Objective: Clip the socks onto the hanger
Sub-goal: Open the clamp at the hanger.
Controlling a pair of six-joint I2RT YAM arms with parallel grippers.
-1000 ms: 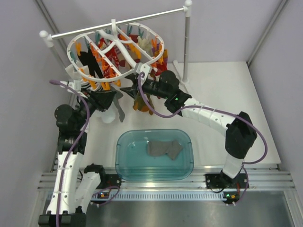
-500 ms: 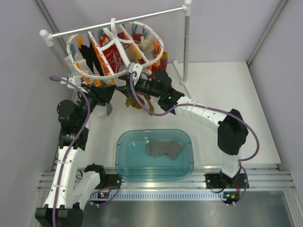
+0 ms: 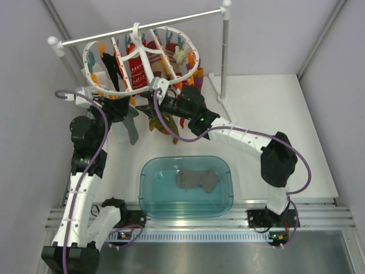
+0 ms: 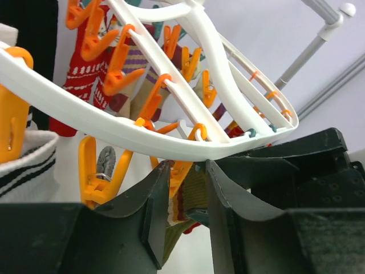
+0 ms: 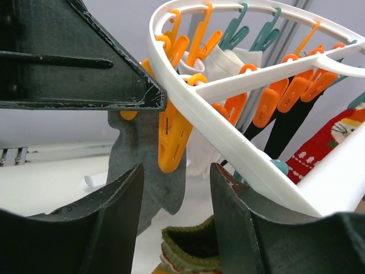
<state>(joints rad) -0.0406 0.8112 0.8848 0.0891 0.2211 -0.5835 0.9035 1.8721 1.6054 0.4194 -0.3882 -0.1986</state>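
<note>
The left gripper (image 4: 187, 169) sat right under the near rim of the hanger (image 4: 142, 140), its jaws only narrowly parted. An orange clip (image 4: 181, 171) hanging from that rim showed in the gap at the fingertips, but whether the pads pressed on it could not be told. A grey sock (image 5: 142, 177) hung straight down just beneath this gripper. Its top edge was hidden behind the black finger, so it was unclear whether the gripper or a clip carried it. In the top view the sock dangled free above the surface (image 3: 268, 114).

The right gripper (image 5: 175, 171) faced the left one from the other side of the same stretch of rim, the two very near each other. Its jaws stood moderately wide apart with nothing between the pads. The orange clip hung just above the gap, and the cuff of an olive sock (image 5: 191, 242) showed below it. The grey sock lay beyond the right gripper's fingers, towards its left finger and apart from it.

Farther out, the hanger's hook sat over the white rail stand (image 3: 171, 20). Its ring carried rows of orange and teal clips, with a red sock (image 5: 319, 142), black socks and white ones pegged around it. A second grey sock (image 3: 197, 180) lay crumpled in a teal tub (image 3: 149, 200) on the surface near the arm bases, well apart from both grippers.
</note>
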